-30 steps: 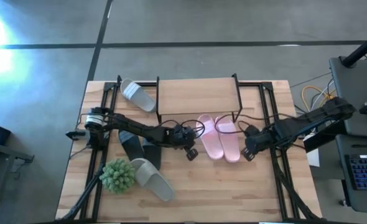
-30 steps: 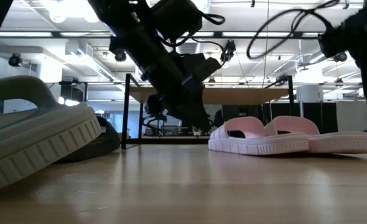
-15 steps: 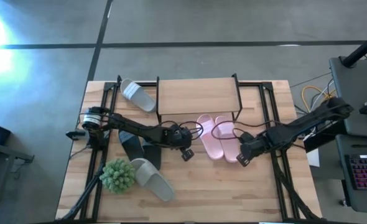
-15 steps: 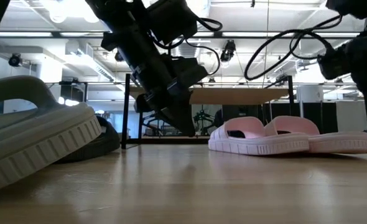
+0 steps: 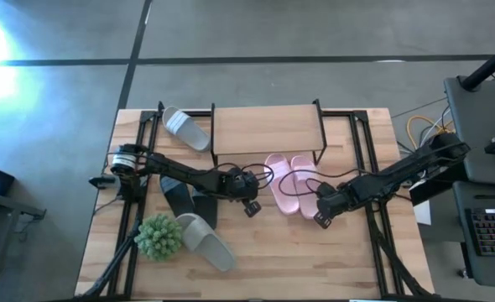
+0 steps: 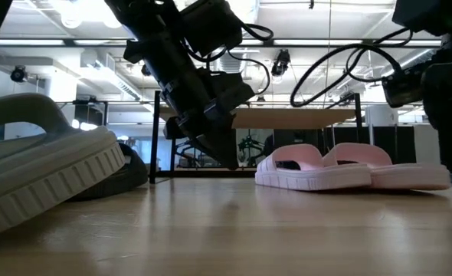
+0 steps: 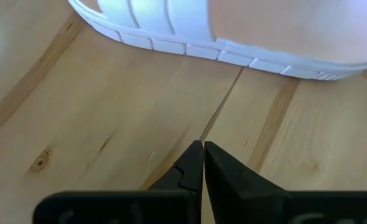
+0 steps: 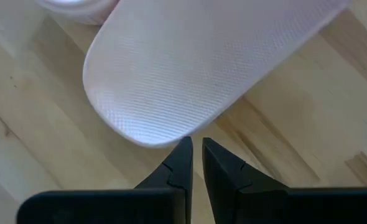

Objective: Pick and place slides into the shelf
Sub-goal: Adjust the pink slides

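Observation:
Two pale pink slides (image 5: 283, 183) (image 5: 308, 184) lie sole-down side by side, their toes at the shelf (image 5: 264, 130), a light board on thin black legs. My right gripper (image 5: 321, 215) (image 8: 195, 152) is shut at the heel end of the right-hand pink slide (image 8: 190, 68). My left gripper (image 5: 249, 205) (image 7: 203, 155) is shut, just above the boards beside the left pink slide (image 7: 233, 25), apart from it. Two black slides (image 5: 184, 200) lie flat under my left arm. One grey-white slide (image 5: 204, 242) lies near the front, another (image 5: 184, 127) left of the shelf. My right gripper meets the right pink slide at the rim of its rounded heel end (image 8: 152, 134), with the tip of one shut finger (image 8: 182, 149). The fingers come slanting down from the table's near right side, along the slide. The slide lies flat on the table.
A green spiky ball (image 5: 158, 236) sits near the table's front left, against the grey-white slide. Black frame rails (image 5: 367, 159) run along both table sides. Cables loop over the pink slides. Bare boards (image 5: 298, 260) lie at the near middle and right.
My right gripper has moved toward the table's left and near edge, coming in behind the pink slides' heels. The pink pair has slid slightly toward the table's left. My left gripper has drawn back a little toward the table's left, away from the pink slides.

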Motion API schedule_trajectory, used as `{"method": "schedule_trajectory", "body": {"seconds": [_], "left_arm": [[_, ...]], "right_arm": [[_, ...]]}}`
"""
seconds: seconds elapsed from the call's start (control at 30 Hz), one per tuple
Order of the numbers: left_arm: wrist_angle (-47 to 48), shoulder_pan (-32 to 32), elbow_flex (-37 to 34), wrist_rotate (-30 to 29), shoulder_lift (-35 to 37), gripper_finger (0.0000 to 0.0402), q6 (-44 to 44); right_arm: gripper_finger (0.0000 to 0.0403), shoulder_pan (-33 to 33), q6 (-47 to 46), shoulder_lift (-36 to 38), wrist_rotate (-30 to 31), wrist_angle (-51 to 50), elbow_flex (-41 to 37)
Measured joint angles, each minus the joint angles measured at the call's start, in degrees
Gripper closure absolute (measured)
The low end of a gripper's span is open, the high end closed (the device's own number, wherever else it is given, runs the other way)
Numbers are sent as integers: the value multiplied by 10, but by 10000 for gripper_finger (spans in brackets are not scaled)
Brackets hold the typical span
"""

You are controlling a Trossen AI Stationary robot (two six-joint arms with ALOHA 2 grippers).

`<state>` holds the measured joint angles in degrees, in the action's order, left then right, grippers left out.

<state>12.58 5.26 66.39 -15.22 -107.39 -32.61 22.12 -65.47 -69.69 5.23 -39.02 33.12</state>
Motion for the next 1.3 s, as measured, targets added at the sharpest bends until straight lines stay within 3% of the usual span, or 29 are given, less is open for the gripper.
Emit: {"method": "schedule_trajectory", "body": {"seconds": [0.47, 0.87, 1.3], "left_arm": [[0, 0, 0, 0, 0, 402, 0], [0, 0, 0, 0, 0, 402, 0], [0, 0, 0, 0, 0, 402, -2]], "right_arm": [[375, -3, -20, -9, 110, 21, 4], [374, -4, -16, -10, 116, 21, 4], [374, -4, 5, -10, 179, 59, 6]]}}
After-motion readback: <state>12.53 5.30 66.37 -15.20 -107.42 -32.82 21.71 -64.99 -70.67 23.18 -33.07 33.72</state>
